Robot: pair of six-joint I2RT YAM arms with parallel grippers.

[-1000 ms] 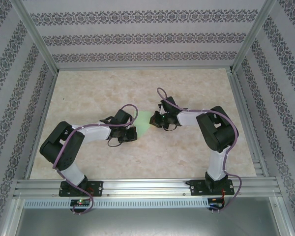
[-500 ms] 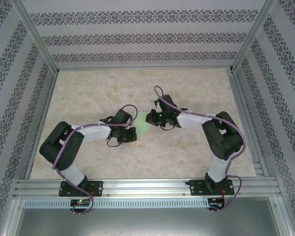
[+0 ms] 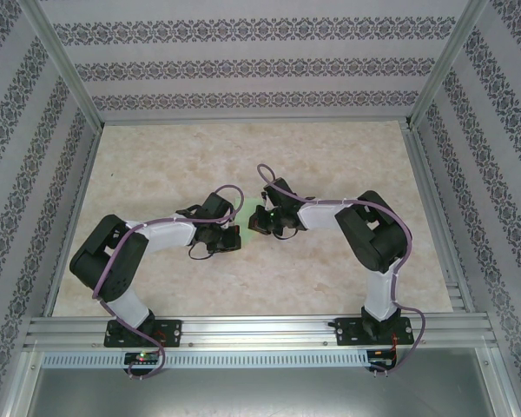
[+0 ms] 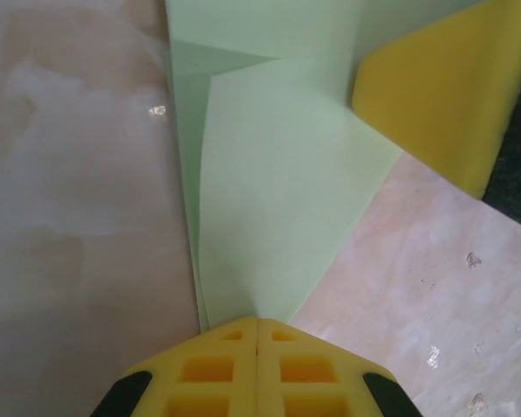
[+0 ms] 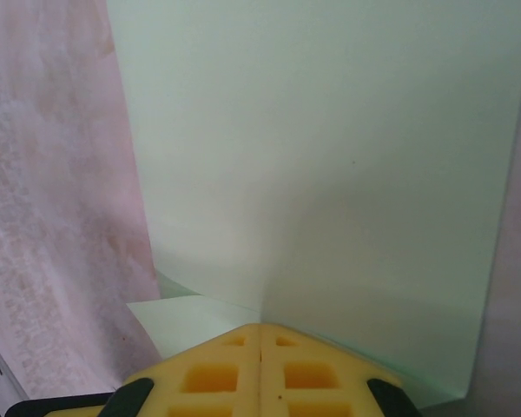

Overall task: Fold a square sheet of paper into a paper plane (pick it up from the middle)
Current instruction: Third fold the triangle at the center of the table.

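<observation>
A pale beige, marbled table [image 3: 347, 148] is seen from above, closed in on three sides by walls [image 3: 243, 65] papered in bands of dark floral ornament on white. Aluminium posts [image 3: 62, 65] are set at the corners. A slotted aluminium rail [image 3: 260, 332] is laid along the near edge, where both arm bases are bolted.

The sheet of paper [image 4: 278, 200] is found near the middle of the table, between the two wrists. From above it is largely covered by them, so that little more than a small green patch is seen. It is pale mint green, plain and unmarked. In the left wrist view it is shown already folded: layers overlap, a slightly darker triangular flap is seen at the upper left, and the outline narrows to a point. In the right wrist view a broad smooth panel is spread ahead, marked by a soft crease.

The jaws of the left gripper [image 4: 257, 328] are pressed together, and the paper's pointed end is met at their tips. The jaws of the right gripper [image 5: 260, 334] are likewise closed at the foot of the crease. One of its yellow fingers [image 4: 443, 87] is laid over the paper's near edge. Whether paper is nipped between either pair cannot be told.
</observation>
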